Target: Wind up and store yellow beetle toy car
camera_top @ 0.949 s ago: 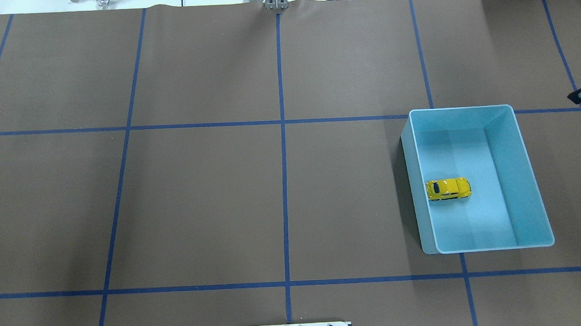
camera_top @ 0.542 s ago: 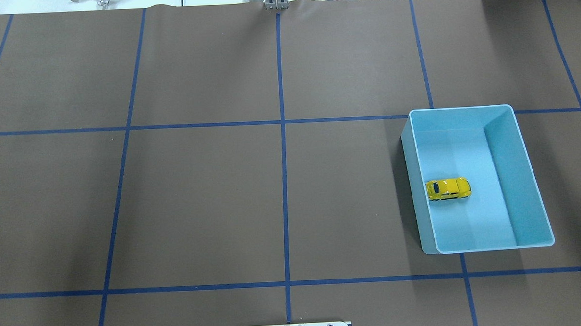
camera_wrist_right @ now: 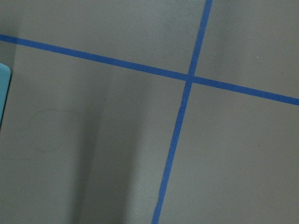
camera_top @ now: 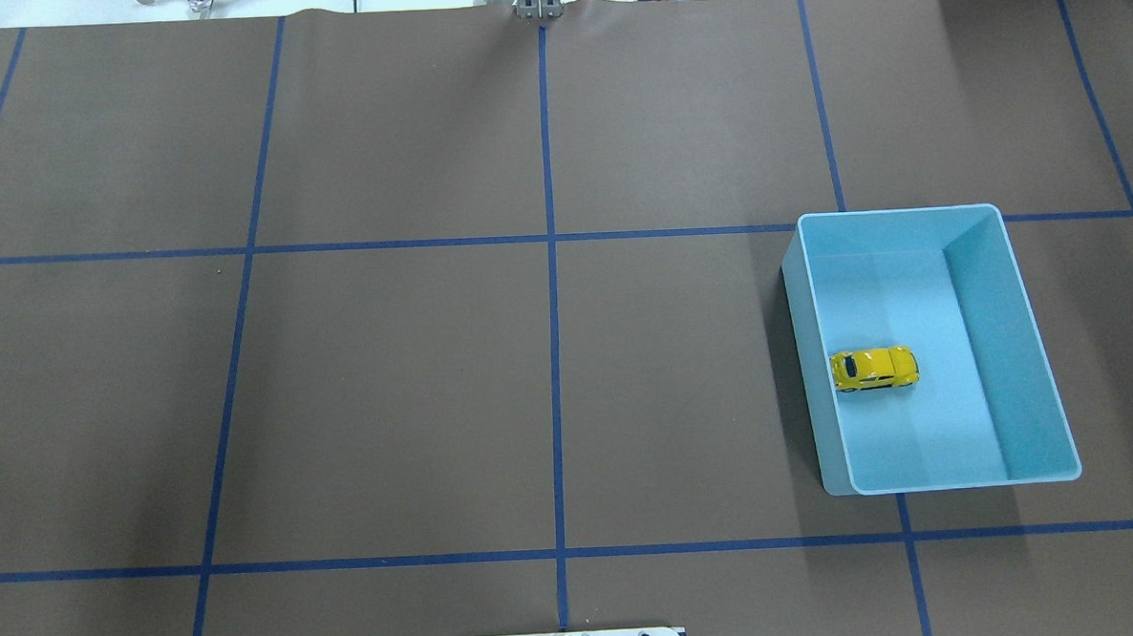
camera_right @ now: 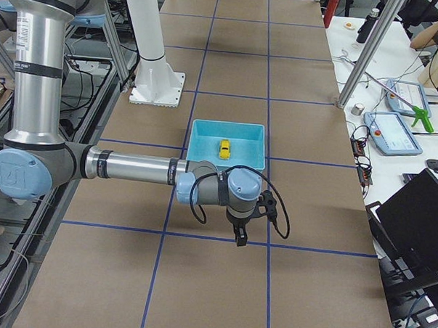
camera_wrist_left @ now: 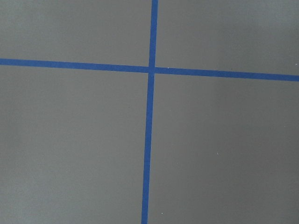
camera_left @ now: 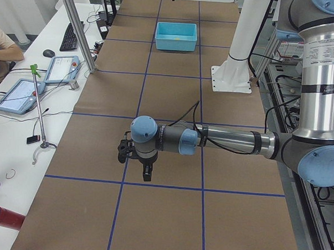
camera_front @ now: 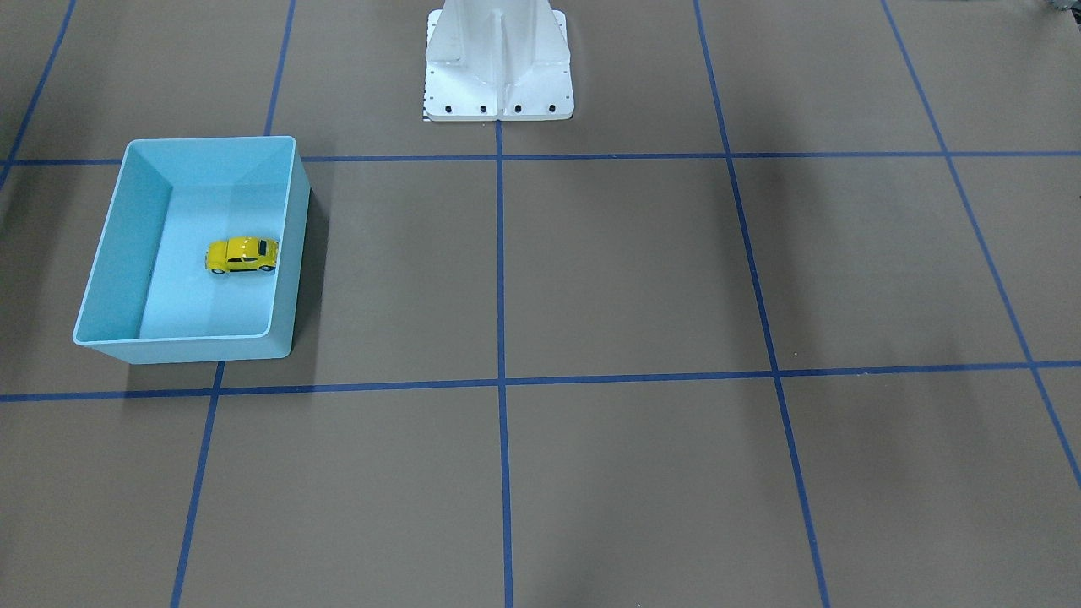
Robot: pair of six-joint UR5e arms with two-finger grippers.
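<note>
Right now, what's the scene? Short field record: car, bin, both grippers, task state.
car: yellow toy car, on its wheels, inside the bin
bin: light blue bin, open top, on the robot's right half of the table
left gripper: left gripper over bare table, far from the bin; open or shut cannot tell
right gripper: right gripper over bare table, apart from the bin; open or shut cannot tell
task state: car lies in the bin, in neither gripper; wound up or not cannot tell
</note>
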